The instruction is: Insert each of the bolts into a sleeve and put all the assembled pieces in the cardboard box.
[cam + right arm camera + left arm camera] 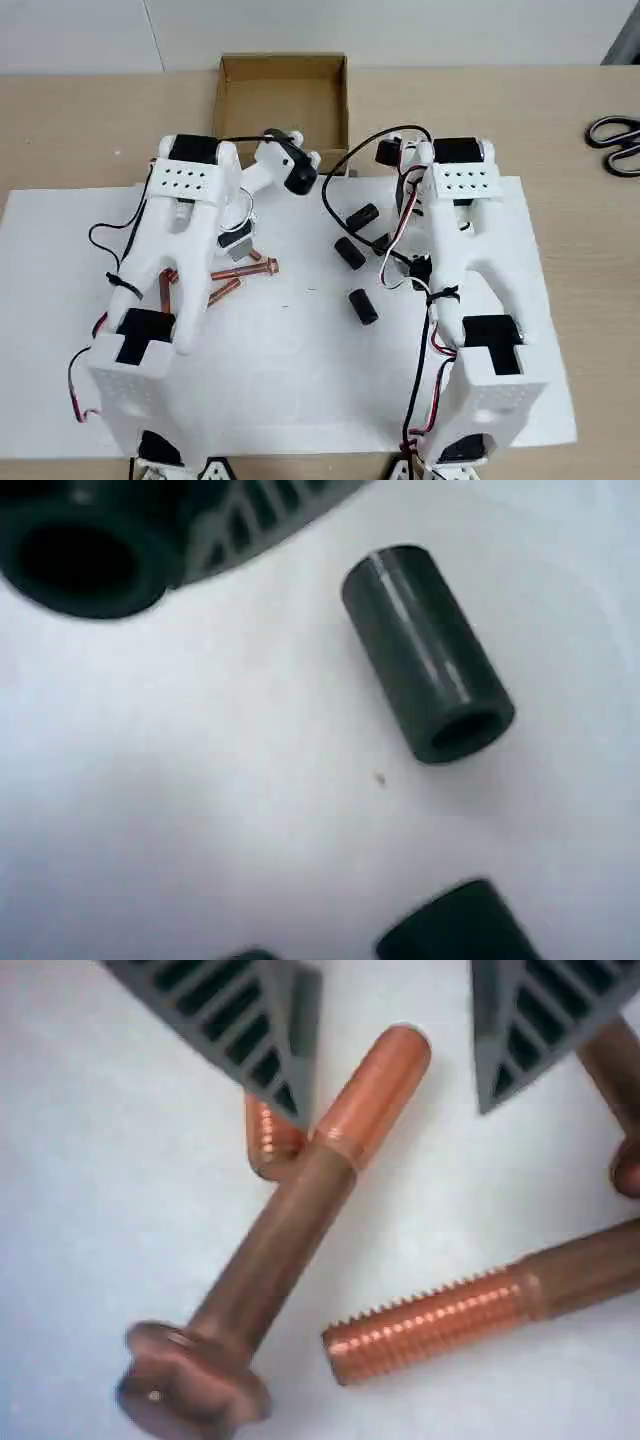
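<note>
The left gripper [392, 1100] hangs with its jaws apart, astride the smooth tip of 1 copper bolt [290, 1230]. The bolts [240, 275] lie on the white sheet [300, 380] at 9 o'clock from its centre, and the black sleeves [350, 252] lie at 2 o'clock. The right gripper [240, 530] sits low near a sleeve [430, 655]; I cannot tell whether it is apart or together. The cardboard box [285, 105] stands at 12 o'clock.

The box [283, 95] sat at top centre of the frame, just behind the sheet [300, 380]. On the sheet, bolts [245, 270] lay left of centre, sleeves [350, 253] right of centre. Scissors [613, 145] lay upper right on the table [80, 130].
</note>
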